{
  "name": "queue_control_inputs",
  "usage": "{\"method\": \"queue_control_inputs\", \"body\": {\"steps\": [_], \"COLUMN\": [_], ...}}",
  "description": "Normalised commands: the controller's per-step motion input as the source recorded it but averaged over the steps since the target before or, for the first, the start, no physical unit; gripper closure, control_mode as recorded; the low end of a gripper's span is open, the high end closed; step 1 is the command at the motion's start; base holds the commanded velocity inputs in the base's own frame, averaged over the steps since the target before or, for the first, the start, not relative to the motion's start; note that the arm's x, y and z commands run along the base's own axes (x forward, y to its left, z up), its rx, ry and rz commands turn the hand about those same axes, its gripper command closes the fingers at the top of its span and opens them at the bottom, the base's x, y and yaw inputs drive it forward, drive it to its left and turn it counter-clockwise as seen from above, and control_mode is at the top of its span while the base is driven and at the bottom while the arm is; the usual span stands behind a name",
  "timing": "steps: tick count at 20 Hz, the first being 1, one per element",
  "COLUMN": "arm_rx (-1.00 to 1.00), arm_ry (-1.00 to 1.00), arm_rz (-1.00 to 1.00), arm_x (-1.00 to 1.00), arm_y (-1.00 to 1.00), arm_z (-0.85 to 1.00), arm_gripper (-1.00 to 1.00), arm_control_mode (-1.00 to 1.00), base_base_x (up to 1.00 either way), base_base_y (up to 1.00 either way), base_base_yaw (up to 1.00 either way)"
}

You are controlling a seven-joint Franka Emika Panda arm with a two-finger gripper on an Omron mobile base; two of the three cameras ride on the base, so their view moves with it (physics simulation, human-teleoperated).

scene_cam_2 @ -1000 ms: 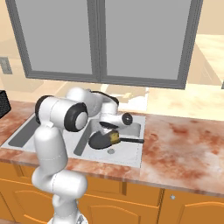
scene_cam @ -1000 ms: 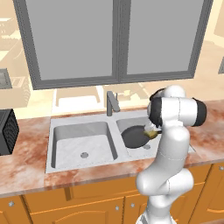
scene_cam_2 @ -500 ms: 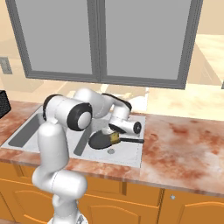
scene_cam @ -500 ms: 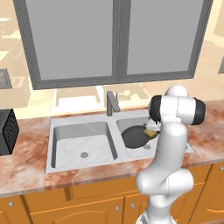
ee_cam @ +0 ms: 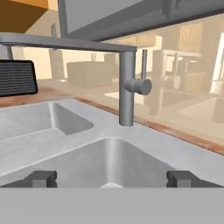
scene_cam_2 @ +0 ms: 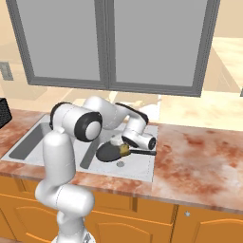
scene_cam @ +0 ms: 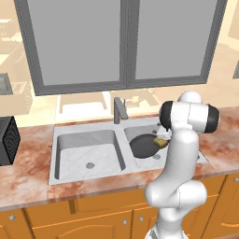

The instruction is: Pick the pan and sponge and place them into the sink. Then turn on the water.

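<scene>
The sink [scene_cam: 84,156] was set into the bench under the window, 2 bowls side by side with the faucet [scene_cam: 119,109] rising at its back edge between them; the pan [scene_cam: 145,144] lay in the right bowl, its long handle reaching toward that bowl's right edge in the right base view; the sponge [scene_cam: 160,142] rested at the pan's right rim, touching it as far as could be told, so both things were in the sink. By my reading, the 2 placements were done and only the water was left; no stream showed from the spout, so the tap looked not yet turned on.

The gripper [ee_cam: 111,178] stood wide, its 2 finger tips far apart at the bottom of the hand view, with nothing between them and nothing touched; it sat low over the right bowl and looked straight at the faucet's upright post and its side knob, near but apart. The next move probably called for reaching that knob or lever.
</scene>
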Motion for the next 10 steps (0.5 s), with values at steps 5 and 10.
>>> {"method": "queue_control_inputs", "body": {"steps": [5, 10], "arm_rx": [0.0, 0.01], "arm_ry": [0.0, 0.0], "arm_rz": [0.12, 0.03], "arm_x": [0.0, 0.06], "arm_y": [0.15, 0.14], "arm_z": [0.33, 0.26], "arm_gripper": [-1.0, -1.0], "arm_control_mode": [-1.0, -1.0], "base_base_x": [0.0, 0.0], "base_base_y": [0.0, 0.0], "base_base_yaw": [0.0, 0.0]}}
